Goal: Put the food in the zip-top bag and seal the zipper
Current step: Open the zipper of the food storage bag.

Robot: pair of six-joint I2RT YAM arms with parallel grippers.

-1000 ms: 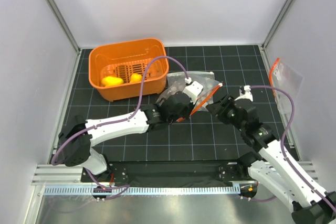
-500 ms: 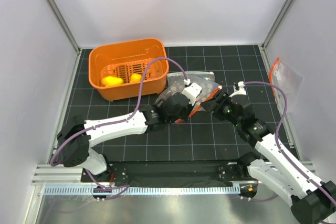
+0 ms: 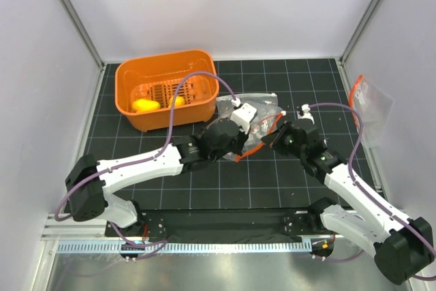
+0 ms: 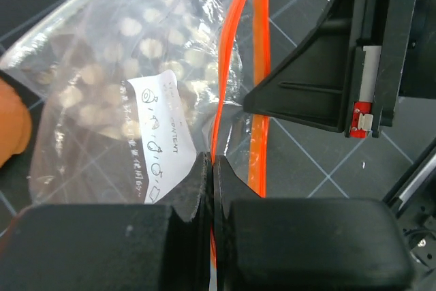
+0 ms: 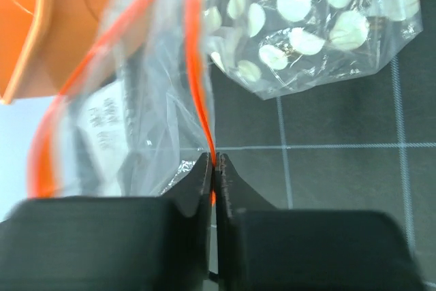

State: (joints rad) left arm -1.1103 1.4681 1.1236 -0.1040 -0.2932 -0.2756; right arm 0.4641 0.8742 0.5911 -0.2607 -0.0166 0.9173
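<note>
The clear zip-top bag (image 3: 259, 134) hangs between my two grippers near the middle of the mat. My left gripper (image 3: 245, 144) is shut on its orange-red zipper (image 4: 235, 46), with the strip running up from the closed jaws (image 4: 212, 163). My right gripper (image 3: 274, 134) faces it, shut on the same zipper (image 5: 197, 66) where it enters the closed jaws (image 5: 215, 163). A white printed label (image 4: 160, 127) shows on the bag. Two yellow pieces of food (image 3: 145, 105) lie in the orange basket (image 3: 129, 76); other pieces are out of view.
A clear bag with white dots (image 5: 306, 18) lies on the mat behind the held bag. Another clear pouch with an orange strip (image 3: 368, 103) leans at the right wall. The basket (image 5: 34, 39) sits close to the left of the bags.
My right gripper has moved left onto the bag and closed on the zipper. My left gripper has risen slightly, still holding the strip.
</note>
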